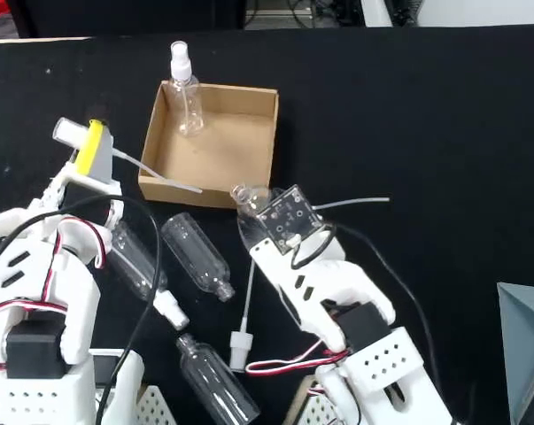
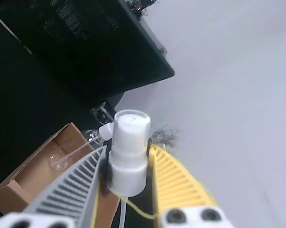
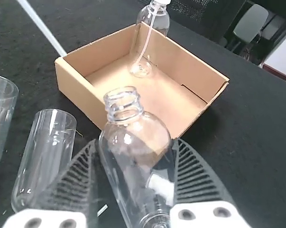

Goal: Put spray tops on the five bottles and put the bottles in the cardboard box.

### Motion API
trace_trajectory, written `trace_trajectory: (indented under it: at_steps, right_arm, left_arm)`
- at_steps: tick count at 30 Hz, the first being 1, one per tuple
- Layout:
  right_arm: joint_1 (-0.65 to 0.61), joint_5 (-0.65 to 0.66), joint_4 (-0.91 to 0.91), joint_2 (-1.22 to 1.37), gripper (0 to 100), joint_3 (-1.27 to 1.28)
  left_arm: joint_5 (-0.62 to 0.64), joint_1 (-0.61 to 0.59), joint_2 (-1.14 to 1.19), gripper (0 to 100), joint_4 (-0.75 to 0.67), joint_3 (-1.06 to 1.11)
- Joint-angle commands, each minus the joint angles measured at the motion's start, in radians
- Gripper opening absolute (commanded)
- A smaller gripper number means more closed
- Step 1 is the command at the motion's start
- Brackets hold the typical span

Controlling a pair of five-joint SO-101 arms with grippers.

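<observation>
My left gripper (image 1: 83, 147) is raised beside the cardboard box (image 1: 249, 103) and is shut on a white spray top (image 2: 128, 156); its thin tube (image 1: 165, 177) slants over the box's near corner. My right gripper (image 3: 133, 153) is shut on a clear bottle (image 3: 134, 142) with a bare open neck, tilted just in front of the box (image 3: 74, 90). A capped bottle (image 1: 186, 88) stands in the box's far left corner. Three clear bottles (image 1: 196, 255) (image 1: 135, 257) (image 1: 215, 381) lie on the black table between the arms. A loose spray top (image 1: 241, 343) lies beside them.
A white cap (image 1: 171, 310) lies at the mouth of the left lying bottle. A stray thin tube (image 1: 355, 204) rests right of my right gripper. A grey object (image 1: 525, 345) sits at the table's right edge. The arm bases stand along the front edge.
</observation>
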Motion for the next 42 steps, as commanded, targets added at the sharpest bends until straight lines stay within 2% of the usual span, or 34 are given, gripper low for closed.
trace_trajectory:
  at_steps: [1,7,17,27,34,42]
  right_arm:
    - [-0.018,0.014,-0.025,-0.031,6.4,-0.005]
    - [-0.021,0.014,-0.026,-0.031,6.5,-0.005]
    - [-0.123,0.091,-0.029,-0.031,6.4,0.019]
    - [-0.123,0.091,-0.029,-0.031,6.4,0.016]
    - [-0.123,0.091,-0.029,-0.031,6.4,0.018]
    - [-0.123,0.091,-0.029,-0.031,6.4,0.018]
  left_arm:
    - [0.008,-0.012,-0.011,3,-0.023,-0.002]
    - [0.008,-0.012,-0.011,3,-0.023,-0.001]
    - [0.008,-0.004,-0.011,3,-0.015,0.001]
    - [0.008,0.002,-0.012,3,-0.023,0.03]
    - [0.008,0.088,-0.012,3,-0.02,0.033]
    - [0.008,0.091,-0.012,3,-0.023,0.058]
